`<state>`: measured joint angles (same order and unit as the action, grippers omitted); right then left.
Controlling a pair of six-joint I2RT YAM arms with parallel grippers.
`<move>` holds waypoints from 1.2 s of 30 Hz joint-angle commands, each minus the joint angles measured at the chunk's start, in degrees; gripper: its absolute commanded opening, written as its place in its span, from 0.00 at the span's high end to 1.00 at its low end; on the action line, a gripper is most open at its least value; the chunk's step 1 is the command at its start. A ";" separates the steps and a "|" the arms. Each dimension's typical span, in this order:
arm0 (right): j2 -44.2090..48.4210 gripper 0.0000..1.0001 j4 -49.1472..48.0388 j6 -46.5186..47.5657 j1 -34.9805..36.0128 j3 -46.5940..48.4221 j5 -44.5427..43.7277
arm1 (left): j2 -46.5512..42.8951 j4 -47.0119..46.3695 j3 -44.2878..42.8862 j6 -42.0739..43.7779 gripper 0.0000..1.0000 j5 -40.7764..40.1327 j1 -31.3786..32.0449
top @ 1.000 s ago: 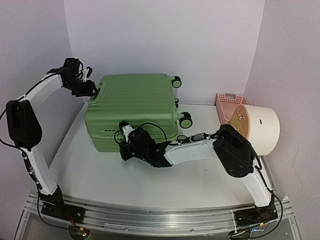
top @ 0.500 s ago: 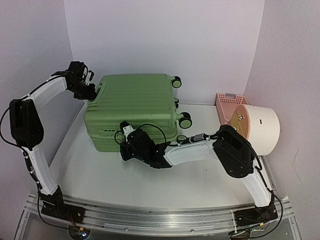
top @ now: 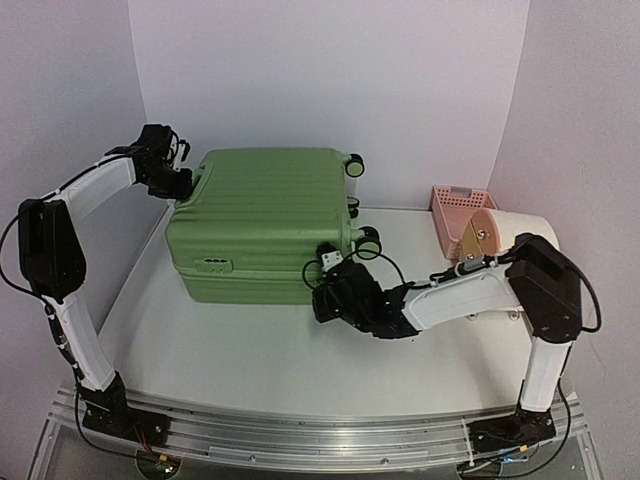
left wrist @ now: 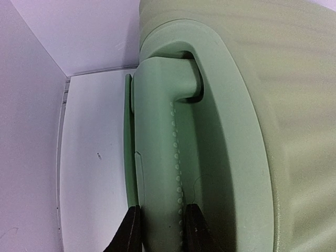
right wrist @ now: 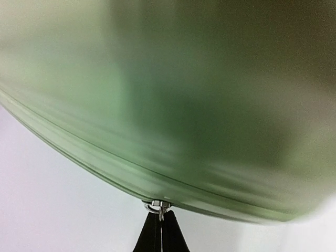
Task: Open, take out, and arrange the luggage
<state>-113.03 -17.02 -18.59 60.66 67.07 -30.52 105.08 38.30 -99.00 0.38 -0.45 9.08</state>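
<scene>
The luggage (top: 265, 220), a light-green ribbed hard-shell suitcase, lies flat and closed at the back left of the table. My left gripper (top: 185, 180) is at its far left end, shut on the green carry handle (left wrist: 160, 131). One black finger sits on each side of the bar, with the gripper (left wrist: 161, 231) at the bottom of the left wrist view. My right gripper (top: 325, 300) is at the suitcase's front right corner. There the gripper (right wrist: 160, 218) is shut on the small metal zipper pull (right wrist: 159, 206) on the seam of the blurred green shell (right wrist: 184, 79).
A pink slotted basket (top: 460, 205) and a cream drum (top: 515, 250) lying on its side stand at the right, behind my right arm. The suitcase's wheels (top: 371, 240) point right. Walls close in at the left, the back and the right.
My right gripper has slid right along the suitcase's front seam to its right corner, zipper pull in its grip. My left gripper has closed on the handle.
</scene>
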 commanded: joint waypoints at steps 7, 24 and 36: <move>14.27 1.00 -14.71 5.26 -13.23 -19.76 8.42 | 3.79 1.74 4.37 10.38 1.00 -2.69 -1.93; 6.17 1.00 -32.24 -1.77 -28.88 -16.86 33.13 | 3.25 -1.10 5.75 15.55 1.00 -3.87 -1.88; -2.18 1.00 -32.21 0.28 -33.19 -6.00 47.13 | -0.53 -2.99 4.95 21.68 0.87 5.88 -1.96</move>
<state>-112.73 -43.53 -18.09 30.04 54.35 20.71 104.64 28.36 -95.53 10.35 -2.66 8.64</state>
